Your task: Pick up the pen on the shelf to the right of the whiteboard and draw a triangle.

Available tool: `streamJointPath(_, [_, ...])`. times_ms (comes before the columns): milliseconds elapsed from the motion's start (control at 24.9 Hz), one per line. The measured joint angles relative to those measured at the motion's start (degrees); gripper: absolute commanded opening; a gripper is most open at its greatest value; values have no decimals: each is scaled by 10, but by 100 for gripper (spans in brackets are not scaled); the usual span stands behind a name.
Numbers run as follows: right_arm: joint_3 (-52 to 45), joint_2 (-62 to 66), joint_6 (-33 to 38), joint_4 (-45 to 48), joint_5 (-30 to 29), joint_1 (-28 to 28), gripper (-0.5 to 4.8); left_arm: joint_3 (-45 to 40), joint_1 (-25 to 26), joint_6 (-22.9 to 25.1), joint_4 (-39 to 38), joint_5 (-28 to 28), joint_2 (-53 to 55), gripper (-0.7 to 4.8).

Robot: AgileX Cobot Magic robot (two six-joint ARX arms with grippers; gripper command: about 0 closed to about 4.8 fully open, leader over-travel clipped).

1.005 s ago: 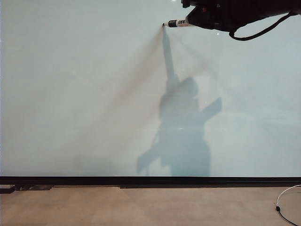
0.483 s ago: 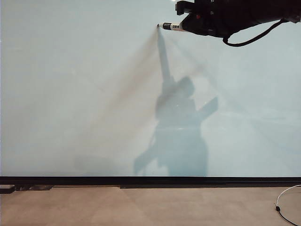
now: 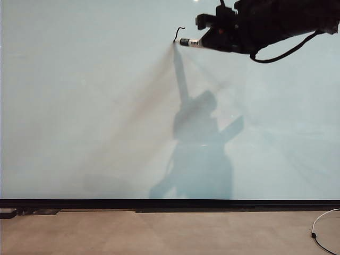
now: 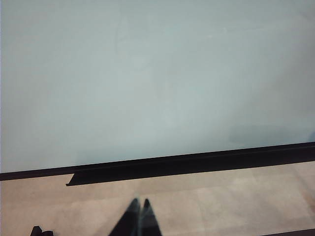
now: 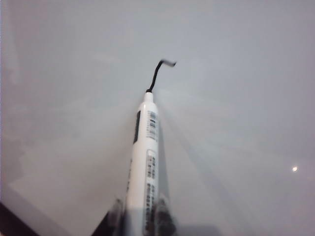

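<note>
We see the right gripper [image 3: 211,38] high up in the exterior view, upper right area, reaching in from the right edge on a bulky black arm [image 3: 281,18] with a black cable [image 3: 281,53] looping under it. It's clenched on the pen [image 3: 192,42], barrel sticking out toward the left, tip touching the whiteboard [image 3: 79,106]. In the right wrist view we see the same pen [image 5: 146,162] close up, white printed barrel, black strip on one side, held between the gripper's [image 5: 140,223] two fingers [image 5: 165,221] at the rear end of the barrel; tip sits on the whiteboard [image 5: 246,73].

A short black mark [image 3: 178,32] runs from the pen tip upward and hooks to the right at its top; in the wrist view it's the same hooked stroke [image 5: 158,73] starting right at the tip. That's all we see of the triangle so far, one short stroke.

Arm shadow [image 3: 199,143] falls on the board below the pen, big and dark near the middle.

Left gripper [image 4: 139,219] is low, over the beige tabletop [image 4: 221,196], well apart from the pen, pointing at the black bottom edge strip [image 4: 197,161] of the whiteboard [image 4: 147,73]. Its two dark fingertips [image 4: 129,221] touch each other, clenched, nothing between them.

White cable [image 3: 321,223] lies on the tabletop [image 3: 159,234] at far right of exterior view.
</note>
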Motion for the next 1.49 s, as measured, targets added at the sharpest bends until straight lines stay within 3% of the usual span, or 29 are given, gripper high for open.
streamJointPath(724, [0, 70, 26, 10, -43, 1, -7, 0, 0, 0, 0, 0, 0, -5])
streamJointPath(1488, [0, 123, 35, 24, -40, 18, -7, 0, 0, 0, 0, 0, 0, -5])
